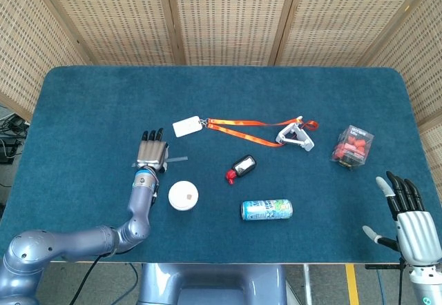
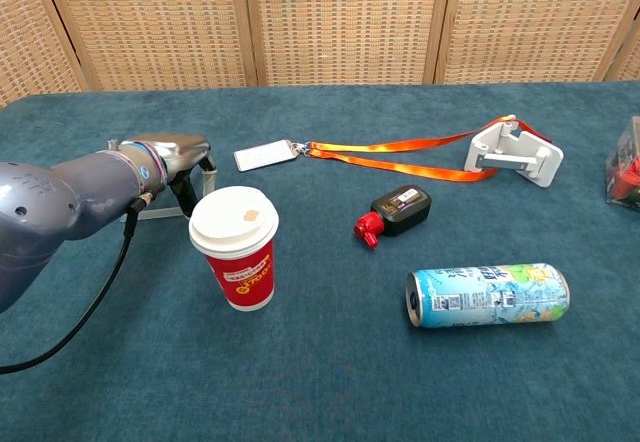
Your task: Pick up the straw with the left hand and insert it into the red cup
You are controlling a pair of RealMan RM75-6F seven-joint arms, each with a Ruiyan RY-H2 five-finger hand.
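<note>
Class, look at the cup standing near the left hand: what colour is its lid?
White. The lid tops the red cup; the chest view shows it best.

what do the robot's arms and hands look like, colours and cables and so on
The left arm is rounded, glossy blue-grey metal, with a thin coloured ring at the wrist and a black cable hanging below it. The left hand has a silver-grey back and black fingers. The right hand matches: silver-grey body, black fingers, a black thumb with a pale tip.

Woven rattan screen panels (image 1: 228, 15) in wooden frames stand beyond the left hand (image 1: 152, 154), behind the blue-carpeted table (image 1: 83, 105).
</note>
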